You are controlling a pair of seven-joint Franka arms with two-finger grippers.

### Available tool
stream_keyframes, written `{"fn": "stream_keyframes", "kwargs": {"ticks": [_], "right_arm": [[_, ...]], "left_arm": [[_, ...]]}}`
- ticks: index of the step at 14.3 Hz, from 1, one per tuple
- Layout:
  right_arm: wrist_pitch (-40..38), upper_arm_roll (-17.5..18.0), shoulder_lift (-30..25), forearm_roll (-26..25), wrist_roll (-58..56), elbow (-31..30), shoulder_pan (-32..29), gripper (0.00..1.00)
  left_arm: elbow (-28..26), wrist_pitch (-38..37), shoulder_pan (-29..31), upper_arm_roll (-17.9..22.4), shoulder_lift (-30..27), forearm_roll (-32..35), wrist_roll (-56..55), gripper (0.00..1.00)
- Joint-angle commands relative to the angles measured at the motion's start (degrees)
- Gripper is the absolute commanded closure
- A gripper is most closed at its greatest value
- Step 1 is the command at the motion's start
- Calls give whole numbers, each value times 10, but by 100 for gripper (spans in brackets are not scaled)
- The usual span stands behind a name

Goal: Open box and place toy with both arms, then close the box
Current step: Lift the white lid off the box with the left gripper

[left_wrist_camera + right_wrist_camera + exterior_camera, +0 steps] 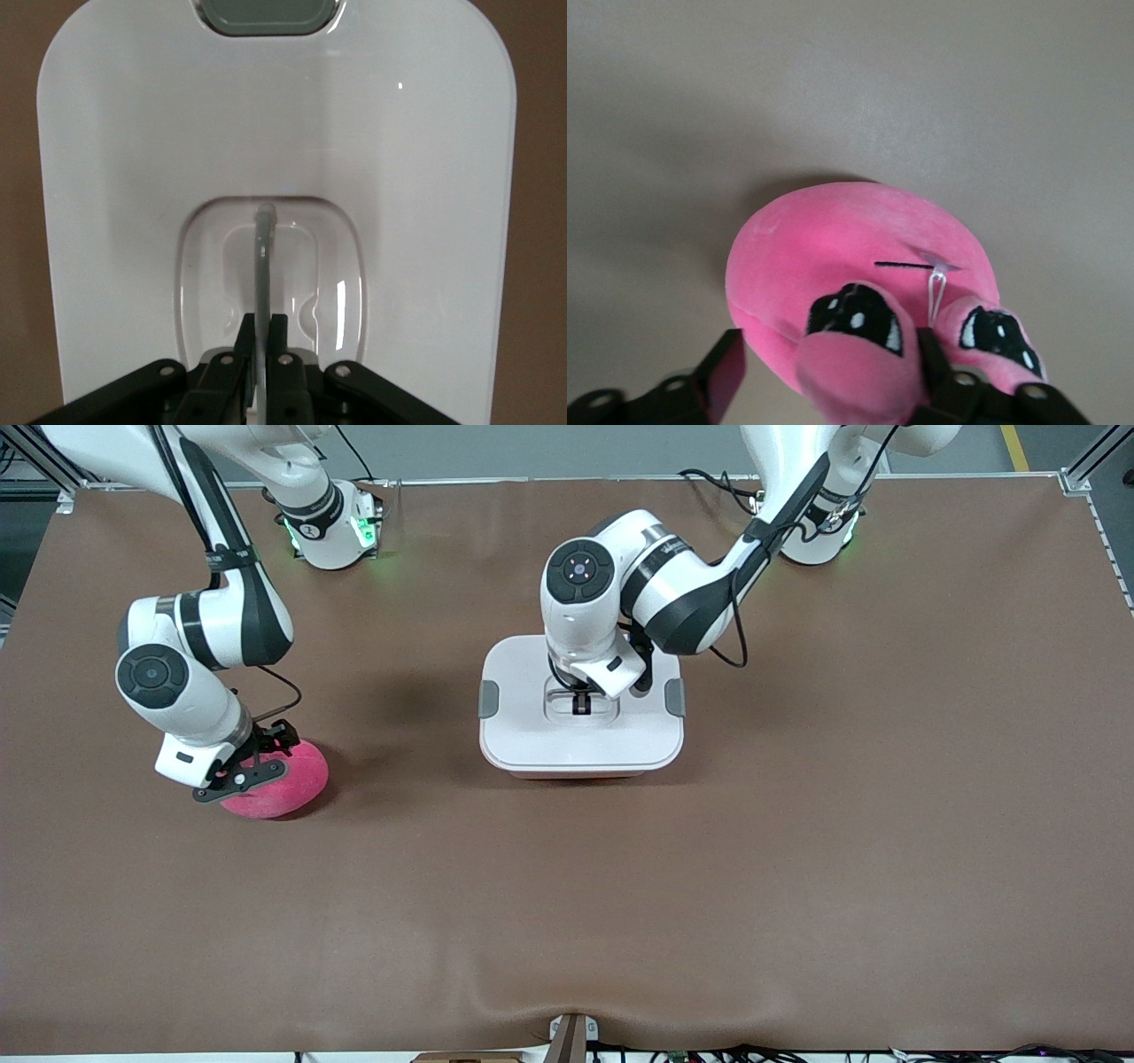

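**Inspection: only my left claw engaged, box lid on**

My left gripper (580,701) sits in the recess of the box (582,735) at centre frame in the front view. In the left wrist view my fingers (241,343) stand narrow, pinched on the upright grey handle (262,266) in the lid's clear recess. The white lid lies flat on the base; a grey latch (488,699) shows at each short side.

My right gripper (241,769) is at the toy (282,779), middle left of the front view, toward the right arm's end of the table (797,868). In the right wrist view my fingers (725,372) flank one protruding eye (859,323) of the pink toy (833,257), one finger on each side; contact with it cannot be confirmed. The toy rests on the brown table, well apart from the box.
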Motion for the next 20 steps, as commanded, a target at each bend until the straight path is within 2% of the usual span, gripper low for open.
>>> {"fn": "stream_keyframes", "kwargs": {"ticks": [1,2,3,6,11,14,20], "right_arm": [[1,4,1,-10,-6,-1,-7,39],[0,4,2,-10,-6,-1,-7,52],[0,4,2,-10,-9,-1,-7,100],[0,4,2,-10,-10,7,-5,100],[-20,7,-7,-9,-37,40,3,100],[-65,9,-25,-9,-34,66,44,100],[-147,10,-46,-9,-35,135,131,100]], "left_arm": [[0,-14,4,5,-25,12,-4,100],[-1,-16,17,8,-35,12,-2,100],[0,-24,26,8,-43,12,-1,100],[-1,-46,57,8,-74,13,26,100],[-1,-116,139,7,-136,6,141,100],[-2,-143,185,7,-172,8,214,100],[-6,-211,270,6,-219,1,269,100]]}}
